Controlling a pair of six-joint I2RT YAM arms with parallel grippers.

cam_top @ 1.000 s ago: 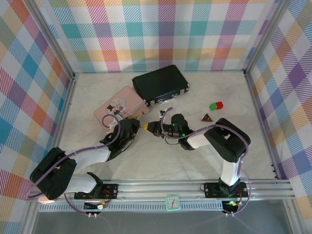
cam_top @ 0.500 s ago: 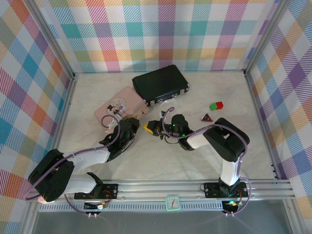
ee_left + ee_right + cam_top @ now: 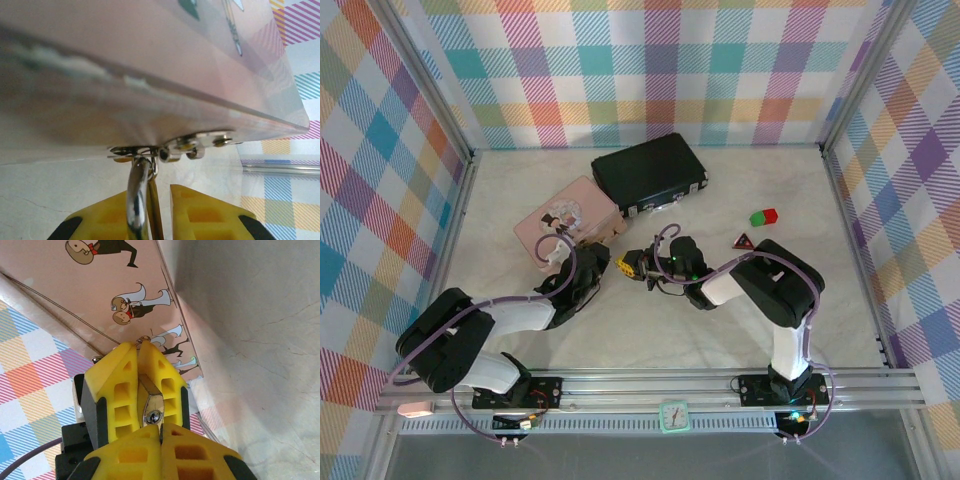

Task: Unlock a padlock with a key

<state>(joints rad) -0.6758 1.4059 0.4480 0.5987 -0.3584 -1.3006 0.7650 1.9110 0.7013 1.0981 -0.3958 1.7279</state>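
Note:
The small brass padlock [image 3: 152, 407] hangs by its silver shackle [image 3: 137, 192] from the hasp [image 3: 172, 149] of the pink box [image 3: 565, 220]. My left gripper [image 3: 160, 195] is shut on the padlock's body, and its yellow fingers [image 3: 117, 390] also show in the right wrist view. The keyhole faces my right gripper [image 3: 161, 437]. That gripper is shut on the key [image 3: 161, 428], whose thin dark blade shows between the pads, right at the keyhole. The key's head is hidden. In the top view the left gripper [image 3: 598, 264] and the right gripper [image 3: 627, 267] meet at the box's near corner.
A black case [image 3: 650, 172] lies behind the pink box. To the right lie a green-and-red block [image 3: 763, 216] and a red triangle piece [image 3: 744, 240]. Plaid walls enclose the table on three sides. A small clock [image 3: 672, 415] sits on the front rail.
The right gripper has barely moved. The left forearm has shifted a little. Both grips are unchanged.

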